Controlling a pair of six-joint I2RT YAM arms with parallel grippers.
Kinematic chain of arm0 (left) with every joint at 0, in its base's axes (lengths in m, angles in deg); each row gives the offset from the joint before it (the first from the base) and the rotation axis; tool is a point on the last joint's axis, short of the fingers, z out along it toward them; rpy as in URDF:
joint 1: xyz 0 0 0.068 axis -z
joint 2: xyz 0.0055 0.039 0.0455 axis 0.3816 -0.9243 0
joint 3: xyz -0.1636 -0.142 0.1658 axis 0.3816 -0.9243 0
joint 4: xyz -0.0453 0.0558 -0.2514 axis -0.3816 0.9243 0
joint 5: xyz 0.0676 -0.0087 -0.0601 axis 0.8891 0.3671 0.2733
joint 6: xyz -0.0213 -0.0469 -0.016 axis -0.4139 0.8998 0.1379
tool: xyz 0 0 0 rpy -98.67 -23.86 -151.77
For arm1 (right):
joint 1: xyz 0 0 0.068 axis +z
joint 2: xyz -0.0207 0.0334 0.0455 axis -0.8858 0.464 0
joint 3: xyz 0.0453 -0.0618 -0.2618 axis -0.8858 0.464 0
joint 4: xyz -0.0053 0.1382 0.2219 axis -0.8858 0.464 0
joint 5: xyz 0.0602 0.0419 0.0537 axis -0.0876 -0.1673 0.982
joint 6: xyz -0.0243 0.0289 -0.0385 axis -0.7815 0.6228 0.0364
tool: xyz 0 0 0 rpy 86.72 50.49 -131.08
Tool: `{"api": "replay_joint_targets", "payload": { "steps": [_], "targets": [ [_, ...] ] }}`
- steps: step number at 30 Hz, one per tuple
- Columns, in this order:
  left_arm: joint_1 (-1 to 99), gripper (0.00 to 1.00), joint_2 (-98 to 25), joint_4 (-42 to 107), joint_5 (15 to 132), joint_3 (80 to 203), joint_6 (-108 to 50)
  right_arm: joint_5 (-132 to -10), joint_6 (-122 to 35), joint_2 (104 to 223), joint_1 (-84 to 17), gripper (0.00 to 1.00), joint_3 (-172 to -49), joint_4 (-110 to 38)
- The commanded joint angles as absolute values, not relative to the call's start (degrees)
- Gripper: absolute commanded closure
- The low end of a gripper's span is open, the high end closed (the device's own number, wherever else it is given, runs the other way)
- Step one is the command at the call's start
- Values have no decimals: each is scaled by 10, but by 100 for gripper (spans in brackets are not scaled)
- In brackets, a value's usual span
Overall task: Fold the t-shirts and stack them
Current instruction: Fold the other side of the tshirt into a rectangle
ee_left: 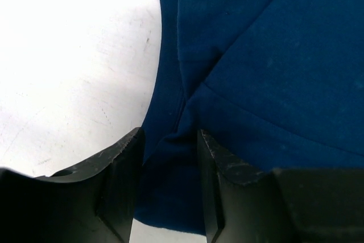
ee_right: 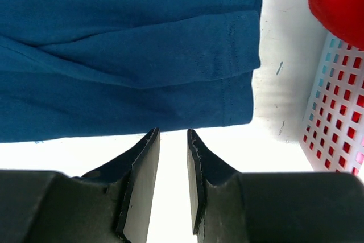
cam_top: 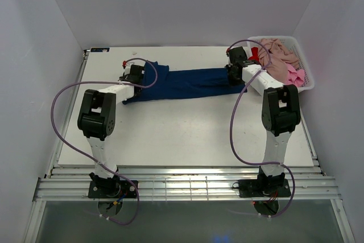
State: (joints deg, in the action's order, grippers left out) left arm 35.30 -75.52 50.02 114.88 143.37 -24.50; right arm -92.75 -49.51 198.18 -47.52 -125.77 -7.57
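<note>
top external: navy tee (cam_top: 187,83) lies stretched long across the table (cam_top: 187,135) btw both arms, prob. ready to fold – left gripper (ee_left: 169,136) jaws apart astride its end, not clamped – right gripper (ee_right: 173,135) narrow, empty, just short of the hem nr basket (ee_right: 335,112).

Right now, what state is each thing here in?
Navy shirt: folded into a long strip, lying flat on the table.
Basket: upright, holding shirts.
Pile of shirts: crumpled, unfolded.
Left tool: open, over the navy shirt's end.
Right tool: open, empty, just short of the hem.
</note>
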Motion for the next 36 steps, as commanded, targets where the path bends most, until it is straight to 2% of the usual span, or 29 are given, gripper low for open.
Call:
{"api": "replay_joint_targets", "payload": {
  "steps": [1, 6, 14, 15, 16, 19, 21, 24, 31, 33, 36],
  "targets": [
    [354, 48, -691, 484, 1136, 1408, -232, -938, -499, 1976, -470, 68, -1267, -85],
    [354, 61, -659, 472, 1123, 1385, -230, -940, -499, 1983, -467, 67, -1272, -80],
    [359, 64, -652, 472, 1122, 1373, -227, -944, -499, 1984, -464, 68, -1274, -78],
    [359, 67, -653, 473, 1122, 1372, -227, -943, -499, 1984, -464, 67, -1274, -78],
    [361, 75, -654, 474, 1121, 1369, -228, -944, -499, 1985, -464, 68, -1274, -78],
    [363, 87, -647, 475, 1118, 1355, -225, -945, -499, 1983, -464, 68, -1274, -76],
    [364, 86, -644, 474, 1120, 1348, -222, -945, -499, 1983, -462, 68, -1274, -76],
    [365, 79, -647, 473, 1121, 1345, -222, -945, -499, 1982, -462, 68, -1272, -76],
    [368, 76, -650, 472, 1123, 1349, -224, -946, -499, 1982, -461, 68, -1273, -75],
    [369, 67, -646, 472, 1128, 1350, -224, -945, -499, 1984, -461, 68, -1274, -75],
    [370, 60, -645, 470, 1133, 1352, -225, -945, -499, 1987, -462, 68, -1275, -74]
  ]
}}
